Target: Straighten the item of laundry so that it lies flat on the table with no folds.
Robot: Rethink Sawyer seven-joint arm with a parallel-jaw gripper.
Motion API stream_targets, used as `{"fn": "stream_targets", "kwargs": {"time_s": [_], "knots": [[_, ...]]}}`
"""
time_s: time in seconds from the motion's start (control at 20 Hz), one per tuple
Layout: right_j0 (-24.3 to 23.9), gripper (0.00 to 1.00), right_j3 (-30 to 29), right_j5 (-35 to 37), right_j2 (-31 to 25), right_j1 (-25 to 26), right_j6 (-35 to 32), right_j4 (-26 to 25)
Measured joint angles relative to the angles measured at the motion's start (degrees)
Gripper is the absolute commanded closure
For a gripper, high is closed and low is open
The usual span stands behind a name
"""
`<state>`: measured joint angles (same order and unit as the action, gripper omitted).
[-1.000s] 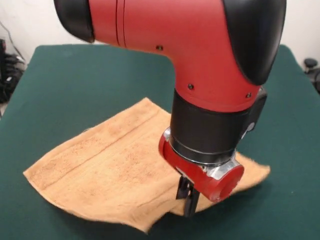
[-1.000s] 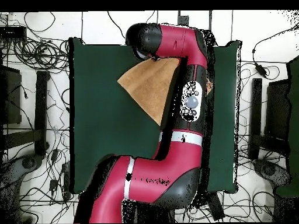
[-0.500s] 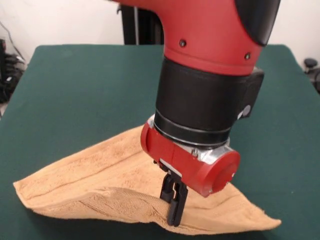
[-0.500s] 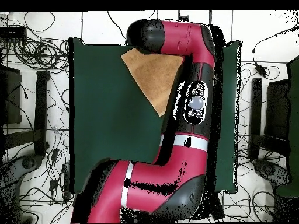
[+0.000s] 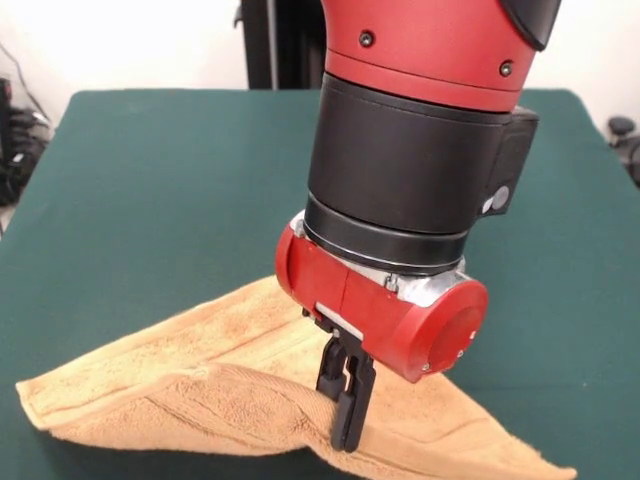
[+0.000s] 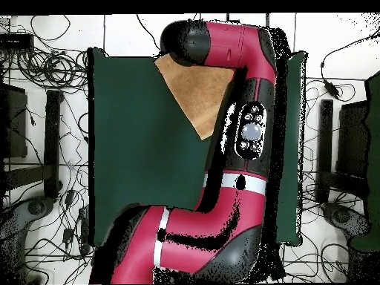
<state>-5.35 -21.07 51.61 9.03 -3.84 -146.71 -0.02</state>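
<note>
Towel pinched at the tabletop's camera-side edge

The tan towel [image 5: 230,385] lies folded and ridged on the green tabletop [image 5: 150,190], the gripper [image 5: 343,440] clamped on its raised fold. Around the tabletop, cables [image 6: 44,67] sprawl across a pale tiled floor [image 6: 133,30]; a white wall [image 5: 130,45] stands behind.

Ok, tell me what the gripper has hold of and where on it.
The gripper is shut on the towel, pinching a raised fold of cloth near its front edge, so the towel tents up around the fingers.
</note>
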Motion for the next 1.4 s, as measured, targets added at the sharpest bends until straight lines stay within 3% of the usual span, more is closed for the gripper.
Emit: {"fn": "stream_targets", "kwargs": {"time_s": [0.4, 0.45, 1.4], "knots": [[0.00, 1.00, -0.62, -2.16, 0.02, -0.01, 0.00, -0.01], [0.00, 0.00, -1.23, -2.53, 0.06, 0.00, 0.00, -0.02], [-0.02, 0.00, -3.13, -2.71, 1.07, -1.27, 0.00, 0.07]]}}
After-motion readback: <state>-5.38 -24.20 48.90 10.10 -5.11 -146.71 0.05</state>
